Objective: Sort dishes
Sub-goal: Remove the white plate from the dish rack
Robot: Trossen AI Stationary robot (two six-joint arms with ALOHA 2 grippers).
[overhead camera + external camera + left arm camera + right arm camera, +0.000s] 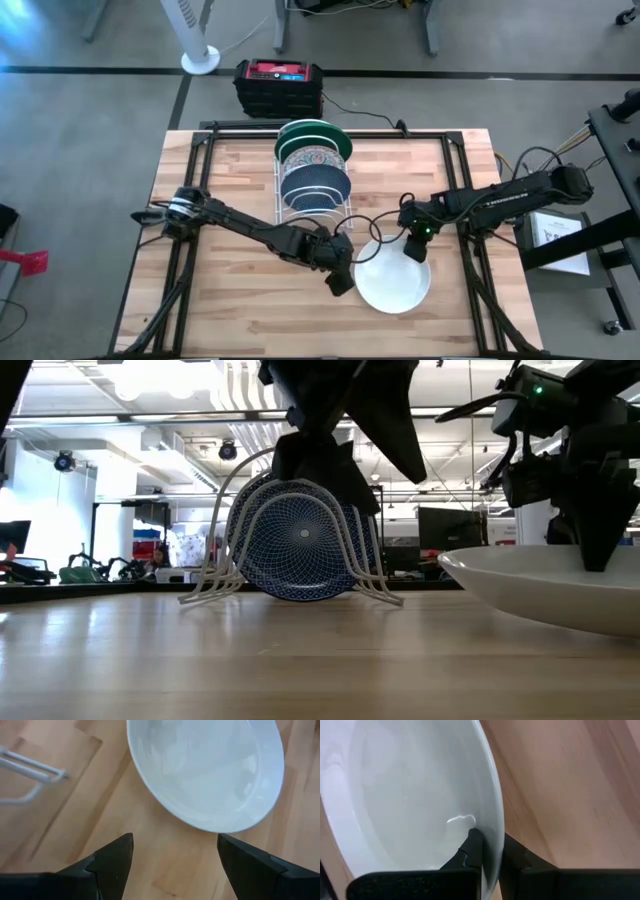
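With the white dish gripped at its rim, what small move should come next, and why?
Probably the right gripper, shut on the plain white dish's rim, should lower it onto the table and let go. The other three dishes already stand in the wire rack, and the open left gripper hovers beside the dish.

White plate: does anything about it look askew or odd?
The white plate is outside the rack, where the other three plates stand. The right end effector pinches its rim, and in the low view it sits tilted. No damage shows.

Bare worktop (230, 290) lies open near the front-left; wire rack (285, 205) and white dish (392, 285) obstruct the centre.
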